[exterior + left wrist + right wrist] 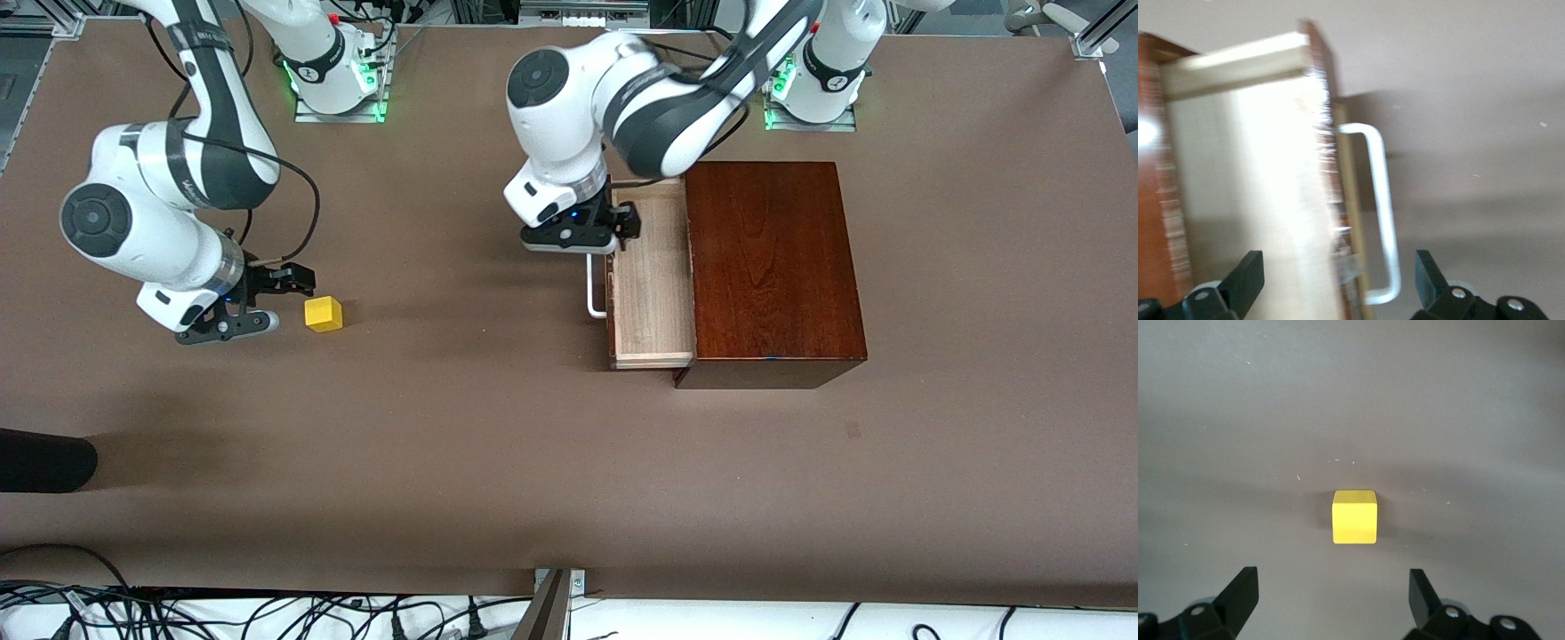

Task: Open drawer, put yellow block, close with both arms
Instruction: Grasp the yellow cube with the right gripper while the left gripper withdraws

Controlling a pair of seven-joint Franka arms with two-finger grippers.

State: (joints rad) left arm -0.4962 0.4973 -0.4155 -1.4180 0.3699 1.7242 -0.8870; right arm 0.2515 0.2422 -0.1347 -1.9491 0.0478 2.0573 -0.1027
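The drawer (653, 284) stands pulled out of the dark wooden box (772, 267), its pale tray bare inside. Its white handle (594, 289) faces the right arm's end of the table. My left gripper (612, 238) hovers open over the drawer's front edge. In the left wrist view the left gripper (1338, 280) straddles the drawer front (1328, 167) and handle (1381, 207) without touching either. The yellow block (323, 314) lies on the table near the right arm's end. My right gripper (283, 300) is open high above the table near it. In the right wrist view the yellow block (1354, 517) sits ahead of the open right gripper (1335, 593), untouched.
A dark rounded object (44, 462) pokes in over the table at the right arm's end, nearer the front camera. Cables (267, 613) run along the table's front edge. The brown table (462, 427) stretches between the block and the drawer.
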